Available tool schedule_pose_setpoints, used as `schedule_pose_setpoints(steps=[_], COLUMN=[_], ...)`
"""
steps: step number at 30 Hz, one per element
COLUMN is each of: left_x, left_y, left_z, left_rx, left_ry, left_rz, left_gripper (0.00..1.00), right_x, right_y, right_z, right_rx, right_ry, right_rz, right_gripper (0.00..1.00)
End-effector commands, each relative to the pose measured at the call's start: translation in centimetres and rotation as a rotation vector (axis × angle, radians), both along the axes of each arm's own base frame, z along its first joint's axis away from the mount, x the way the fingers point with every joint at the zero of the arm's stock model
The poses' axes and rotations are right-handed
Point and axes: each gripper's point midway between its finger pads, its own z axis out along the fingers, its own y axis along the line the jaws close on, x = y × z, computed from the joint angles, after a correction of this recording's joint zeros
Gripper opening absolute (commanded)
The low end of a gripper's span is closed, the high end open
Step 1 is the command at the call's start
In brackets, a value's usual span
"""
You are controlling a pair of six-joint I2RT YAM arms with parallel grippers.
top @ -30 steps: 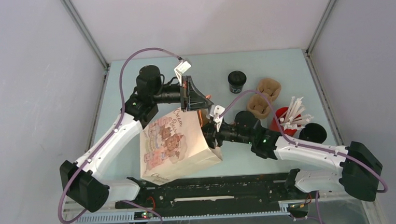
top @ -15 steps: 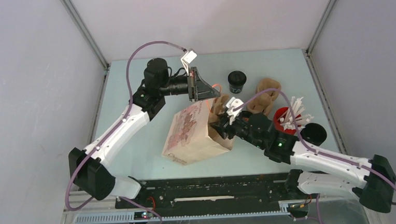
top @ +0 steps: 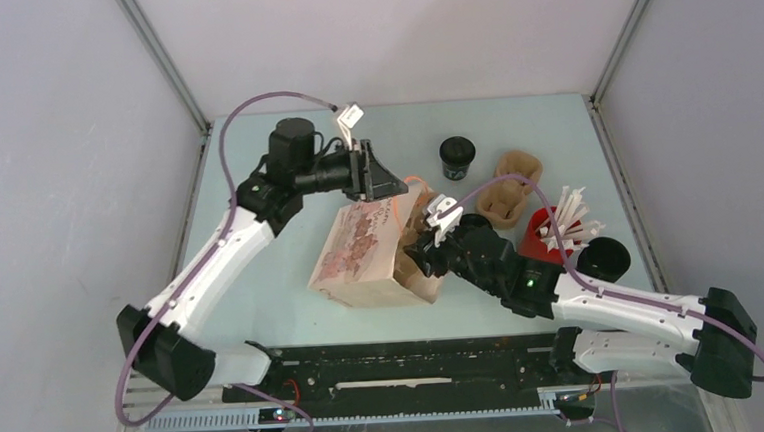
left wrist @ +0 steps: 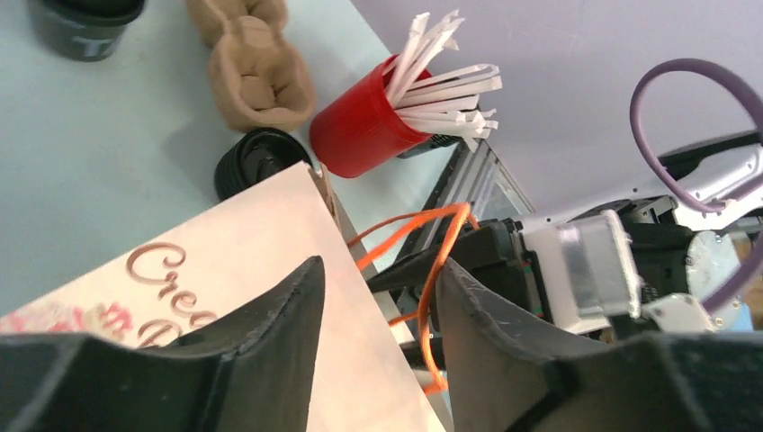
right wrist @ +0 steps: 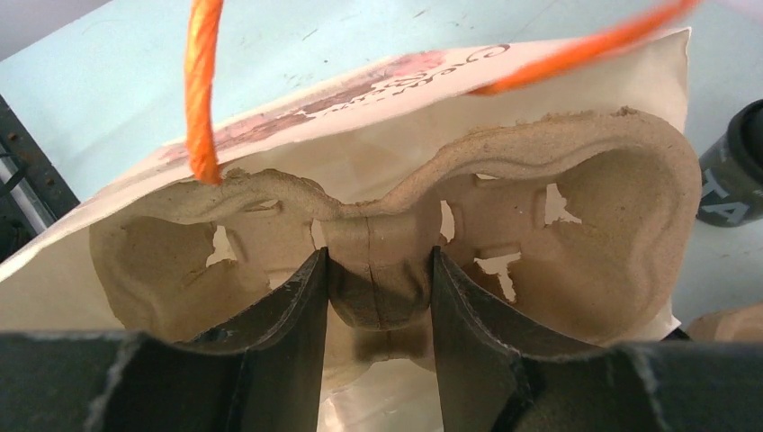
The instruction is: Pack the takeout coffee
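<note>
Jaws on the right gripper (right wrist: 378, 270) are narrow and clamped on the middle ridge of a pulp carrier (right wrist: 576, 198). I see that carrier sitting in the mouth of the paper bag (top: 360, 252).

Jaws on the left gripper (left wrist: 378, 270) stand parted and hold nothing. An orange handle (left wrist: 409, 223) of the bag hangs loose in the gap, and one finger lies over the bag's printed face.

From above, the bag rests on the worktop (top: 553, 135) between the two arms, printed face up and mouth toward the right arm.

A second carrier (top: 507, 193) sits just beyond the bag, toward the far right. A black cup with white lettering (top: 458, 157) stands behind it, apart from the bag.

The red cup (top: 537, 231) holding white sticks (top: 569, 220) stands to the right of the second carrier.

The coffee (top: 603, 259) stands upright just beside the red cup on its right, near the worktop's right edge. It is outside the bag and clear of both grippers.
</note>
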Motion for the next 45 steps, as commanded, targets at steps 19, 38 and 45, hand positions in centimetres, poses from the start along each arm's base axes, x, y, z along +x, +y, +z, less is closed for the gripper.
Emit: schedule_pose_setpoints(steps=[19,38,45], left_x=[1.0,2.2,2.0], left_y=[20.7,17.2,15.7], left_z=[-15.8,-20.1,-20.4], left_rx=[0.042,-0.016,-0.031], left_ry=[0.394,0.46,0.465], left_rz=[0.987,0.776,0.706], left_gripper=[0.99,0.92,0.92], right_x=[-0.3,-4.9,-4.8], right_y=[5.8,8.9,9.0], right_z=[3.4,2.2,0.7], right_rx=[0.066,0.024,-0.042], right_ry=[0.013,0.152,0.204], right_rz=[0.097,0.383,0.377], right_gripper=[0.38,0.39,0.43])
